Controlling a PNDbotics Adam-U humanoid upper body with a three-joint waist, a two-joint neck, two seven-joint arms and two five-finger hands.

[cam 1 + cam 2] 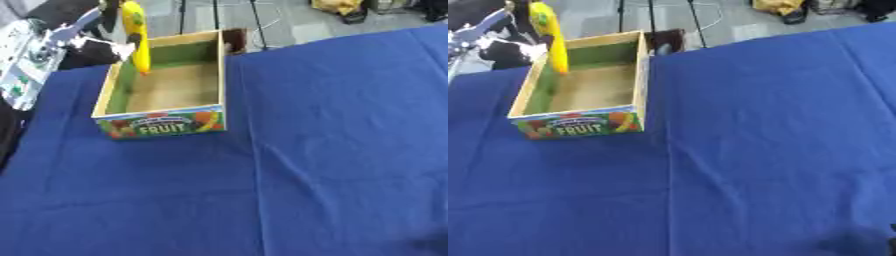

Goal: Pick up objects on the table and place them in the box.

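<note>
A yellow banana (pixel 136 40) hangs nearly upright, its lower tip just inside the far left corner of the box. The box (pixel 162 125) is an open wooden tray with green inner walls and "FRUIT" printed on its front; only its bare brown floor shows inside. It stands at the upper left of the blue cloth. My left hand (pixel 109 12) reaches in from the top left corner and is shut on the banana's upper end, with most of the hand in view. A sliver of my right hand appears at the lower right edge of the right eye view.
Blue cloth (pixel 332 150) covers the table to the right of the box and in front of it. A small dark object (pixel 234 40) sits just behind the box's far right corner. Stand legs (pixel 219 15) and a yellow bag (pixel 337 6) are on the floor beyond.
</note>
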